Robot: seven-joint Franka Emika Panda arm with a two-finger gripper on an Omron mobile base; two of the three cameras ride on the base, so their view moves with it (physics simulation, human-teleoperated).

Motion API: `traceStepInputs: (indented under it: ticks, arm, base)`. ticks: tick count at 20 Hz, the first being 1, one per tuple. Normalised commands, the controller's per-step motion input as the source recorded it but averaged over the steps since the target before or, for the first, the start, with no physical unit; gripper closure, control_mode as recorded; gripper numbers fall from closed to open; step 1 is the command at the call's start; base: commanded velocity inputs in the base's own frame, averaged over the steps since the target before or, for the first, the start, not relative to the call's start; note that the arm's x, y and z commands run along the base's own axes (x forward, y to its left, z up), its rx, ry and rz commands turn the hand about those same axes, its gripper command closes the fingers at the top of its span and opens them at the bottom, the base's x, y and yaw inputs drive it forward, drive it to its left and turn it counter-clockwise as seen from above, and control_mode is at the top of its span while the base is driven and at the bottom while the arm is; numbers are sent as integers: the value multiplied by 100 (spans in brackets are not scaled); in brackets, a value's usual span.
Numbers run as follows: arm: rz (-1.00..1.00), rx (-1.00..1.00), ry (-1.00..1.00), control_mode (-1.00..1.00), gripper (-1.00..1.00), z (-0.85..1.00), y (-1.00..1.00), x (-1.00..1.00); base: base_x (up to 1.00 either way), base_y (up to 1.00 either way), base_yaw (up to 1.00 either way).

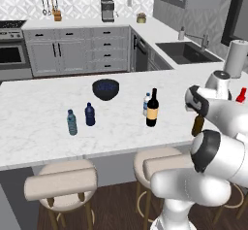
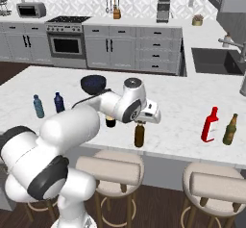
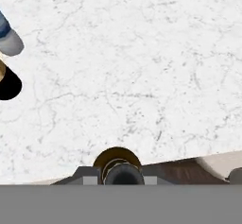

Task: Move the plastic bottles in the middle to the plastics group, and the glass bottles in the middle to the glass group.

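Jaws of mine grip the neck of the brown bottle (image 2: pixel 139 134), which hangs upright under my gripper (image 2: pixel 140 122) over the near edge of the table (image 1: pixel 34 122); whether its base touches the marble or floats just above it I cannot tell. From the hand view I look straight down on its dark round top (image 3: pixel 122 173) between my fingertips, with white veined marble beyond.

Going left to right across the table as the left base view shows it: the plastics group stands at the left, the pale teal-blue bottle (image 1: pixel 72 123) with the dark navy bottle (image 1: pixel 90 114) just beside it. Behind them, further back, sits a dark bowl (image 1: pixel 105 89). In the middle the black wine bottle (image 1: pixel 152 108) stands upright, and the small clear water bottle (image 1: pixel 146 104) is just behind it on its left, partly hidden. Then comes my brown bottle, and well to the right the red bottle (image 2: pixel 209 124) of the glass group, with an olive-green bottle (image 2: pixel 230 130) just beside it.

As I judge it, the task is barely underway. The brown bottle is in my hold and out of the middle, but it is not yet near the red bottle. The wine bottle and the water bottle both wait untouched in the middle, so two full carries remain after this one.

The brown bottle looks short, dark amber, narrow at the neck and plain-sided.
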Motion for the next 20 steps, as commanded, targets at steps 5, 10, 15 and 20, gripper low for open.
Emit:
traceStepInputs:
  ticks: [5,10,15,20]
  arm:
    - [-6,-7,0,-100,100,15,-85,20]
    - [-7,-9,0,-100,100,4,-89,18]
    - [-9,-4,0,-100,100,0,-89,15]
    - [-8,-2,-2,-100,100,-8,-61,23]
  base:
    - [0,0,0]
    - [0,0,0]
    - [0,0,0]
    - [0,0,0]
